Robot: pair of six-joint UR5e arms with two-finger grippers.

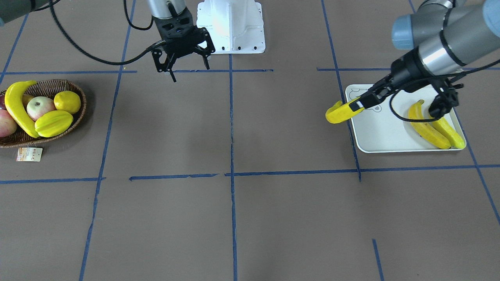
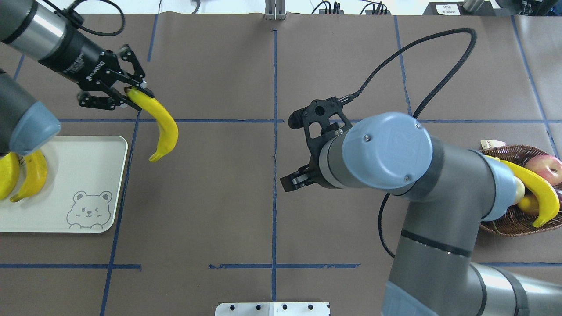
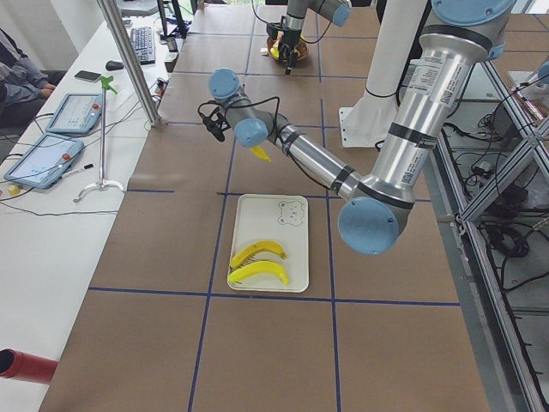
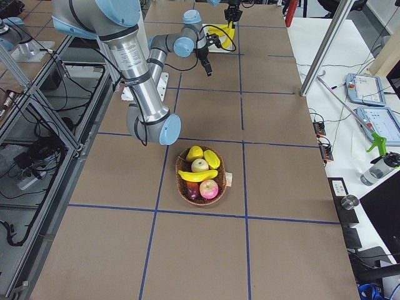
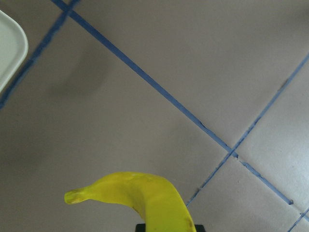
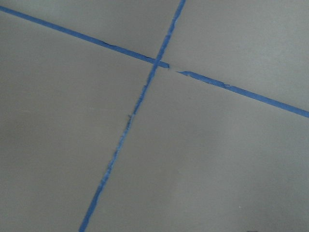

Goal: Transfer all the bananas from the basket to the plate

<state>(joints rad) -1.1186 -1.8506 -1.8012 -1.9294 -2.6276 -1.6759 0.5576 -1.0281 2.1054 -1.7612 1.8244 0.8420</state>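
A: The left gripper [image 2: 133, 94] is clamped on one end of a banana [image 2: 164, 125]. It hangs just off the plate [image 2: 88, 175], on the basket [image 1: 47, 82] side. How would you finish?
B: I'd carry it over the bare half by the bear [image 2: 90, 210], clear of the two bananas [image 1: 429, 130] on the plate. Then lower it flat and let go.
A: The right gripper [image 1: 189, 68]?
B: Spread wide and empty, between plate and basket. The last banana [image 1: 17, 107] lies in the basket, well apart from the plate.
A: Any writing?
B: The left gripper's body seems to read "ROBOTIQ". The basket's tag [image 1: 29, 154] is too small to read.
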